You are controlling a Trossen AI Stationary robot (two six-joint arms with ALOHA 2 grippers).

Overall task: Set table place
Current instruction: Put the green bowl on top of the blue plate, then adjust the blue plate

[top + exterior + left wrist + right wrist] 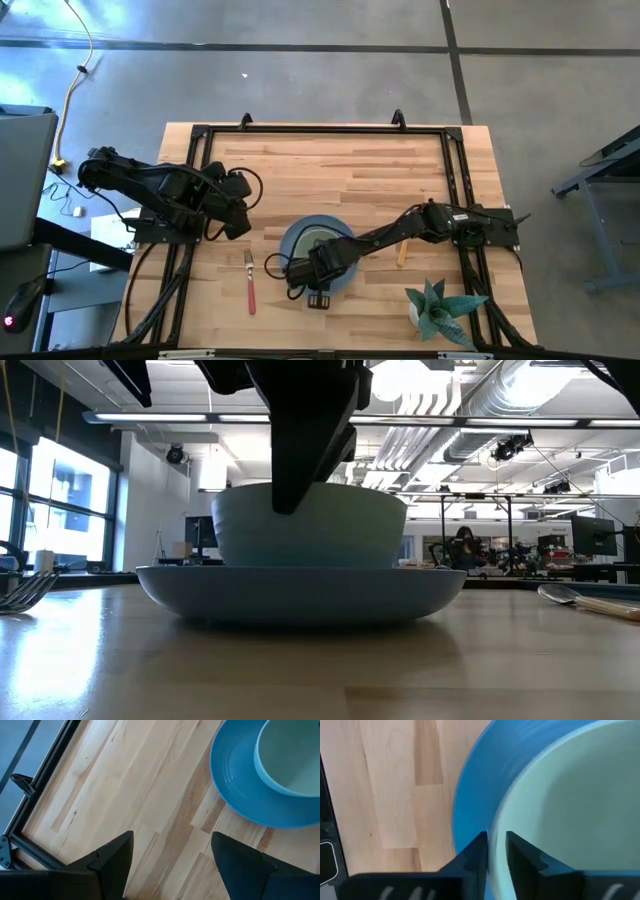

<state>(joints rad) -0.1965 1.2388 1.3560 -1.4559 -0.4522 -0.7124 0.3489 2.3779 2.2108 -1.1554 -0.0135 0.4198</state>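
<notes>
Jaws of my right gripper [496, 851] are nearly together, opening around the bowl's rim, one finger outside the wall and one inside. My left gripper [172, 855] stands spread and empty.

From above, my right gripper [318, 268] sits over the plate [296, 240] with the bowl [312, 240] under it. The fork [250, 282] lies well off to the left of those jaws, the spoon [403, 252] off to the right behind my forearm, and the plant [438, 308] near the table [330, 170] edge on my right. My left gripper [238, 205] waits apart, short of the plate.

At table height, the bowl [310, 525] rests in the plate [300, 592], my finger [310, 440] coming down onto its rim. Fork tines [25, 592] show at one side, the spoon's bowl [565, 595] at the other.

My left wrist sees bare wood between the open fingers, the plate [235, 785] and bowl [290, 755] beyond them.

My right wrist shows the rim loose between the fingers, plate [150, 810] just beside.

Risk, as I judge it: if I lift away before opening enough, the bowl tips or drags the plate. Opening wide, my outer finger could nudge the plate's rim.
</notes>
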